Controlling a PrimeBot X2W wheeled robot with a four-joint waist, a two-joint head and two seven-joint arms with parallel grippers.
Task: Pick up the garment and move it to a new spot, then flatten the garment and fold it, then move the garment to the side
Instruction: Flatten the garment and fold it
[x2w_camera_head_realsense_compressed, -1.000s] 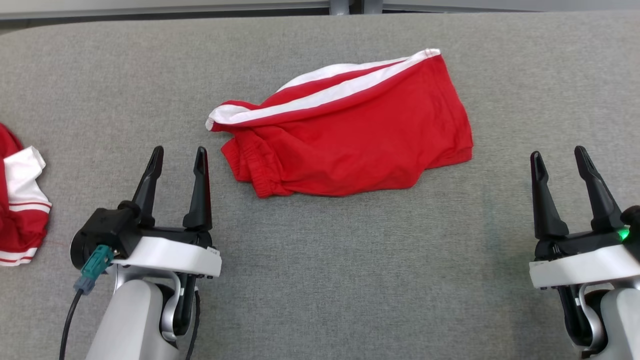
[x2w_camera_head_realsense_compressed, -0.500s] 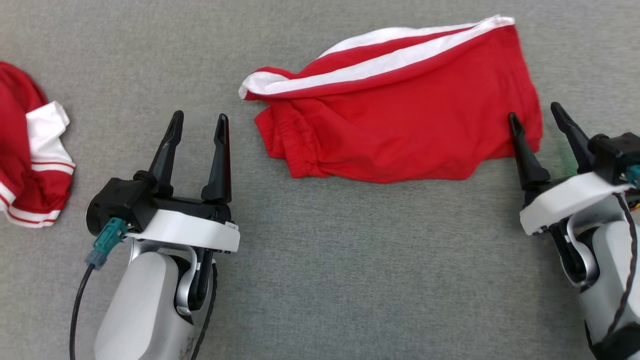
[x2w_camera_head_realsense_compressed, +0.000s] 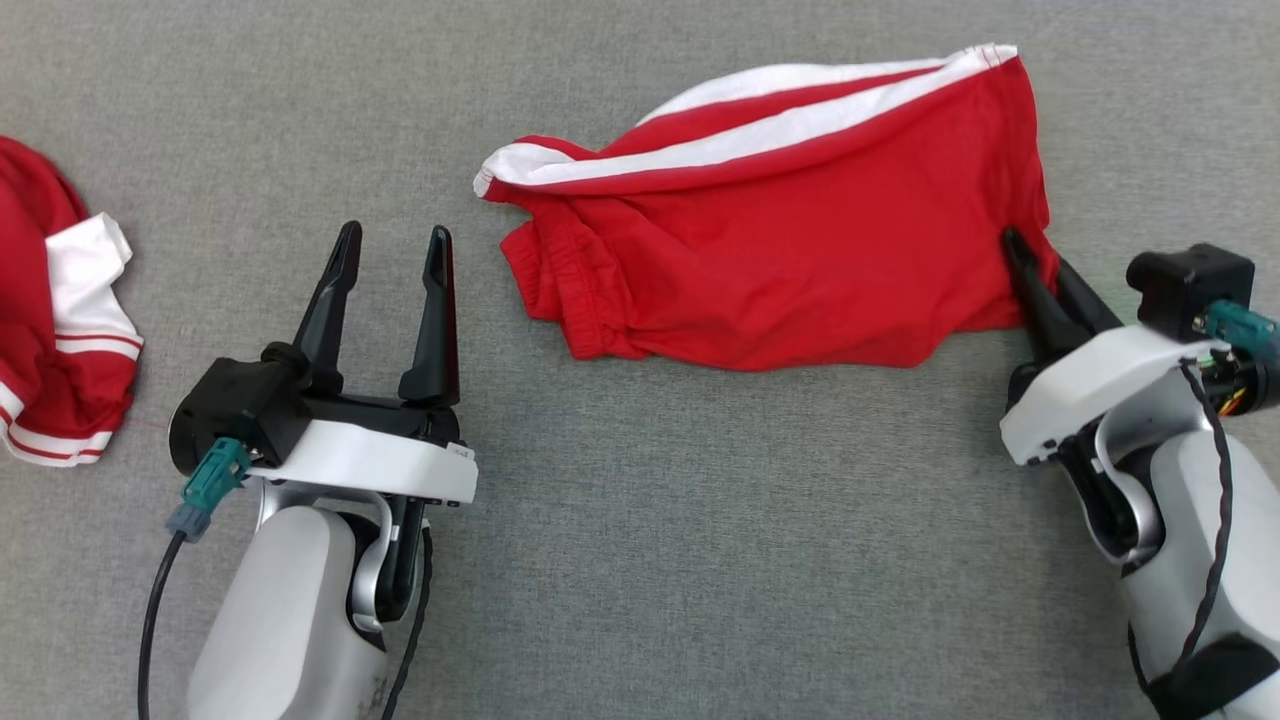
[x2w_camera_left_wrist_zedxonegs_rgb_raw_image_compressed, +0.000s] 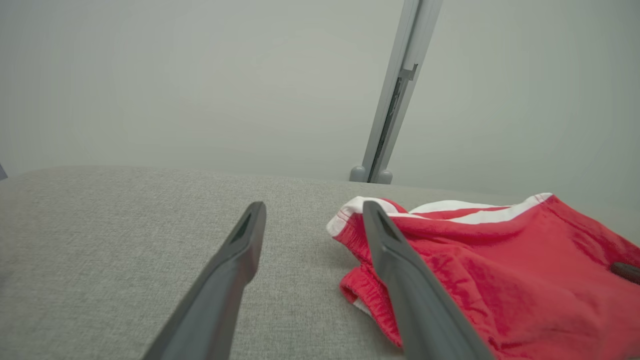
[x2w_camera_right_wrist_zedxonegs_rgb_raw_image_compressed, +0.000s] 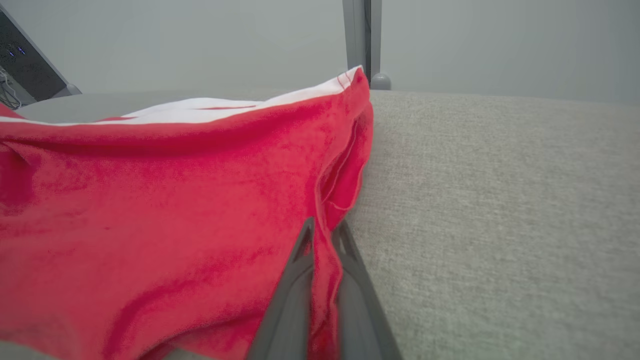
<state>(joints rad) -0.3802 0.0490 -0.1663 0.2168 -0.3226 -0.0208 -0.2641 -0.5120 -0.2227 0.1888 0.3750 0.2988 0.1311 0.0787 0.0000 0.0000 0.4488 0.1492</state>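
Observation:
The garment (x2w_camera_head_realsense_compressed: 780, 250) is a pair of red shorts with white side stripes, lying crumpled on the grey cloth table (x2w_camera_head_realsense_compressed: 640, 520). My right gripper (x2w_camera_head_realsense_compressed: 1035, 265) is shut on the garment's near right edge; in the right wrist view a fold of red fabric (x2w_camera_right_wrist_zedxonegs_rgb_raw_image_compressed: 325, 240) is pinched between the two fingers. My left gripper (x2w_camera_head_realsense_compressed: 392, 240) stands open to the left of the garment, apart from it, with nothing between its fingers. The left wrist view shows the garment (x2w_camera_left_wrist_zedxonegs_rgb_raw_image_compressed: 500, 260) just right of the open fingers.
A second red and white garment (x2w_camera_head_realsense_compressed: 60, 310) lies bunched at the table's left edge. A grey metal post (x2w_camera_left_wrist_zedxonegs_rgb_raw_image_compressed: 390, 95) stands behind the table against a pale wall. Bare grey cloth stretches in front of the garment and between the arms.
The head camera tilted down and closer. My right gripper reached forward and left to the garment's right edge and shut on it. The left gripper stayed open in place.

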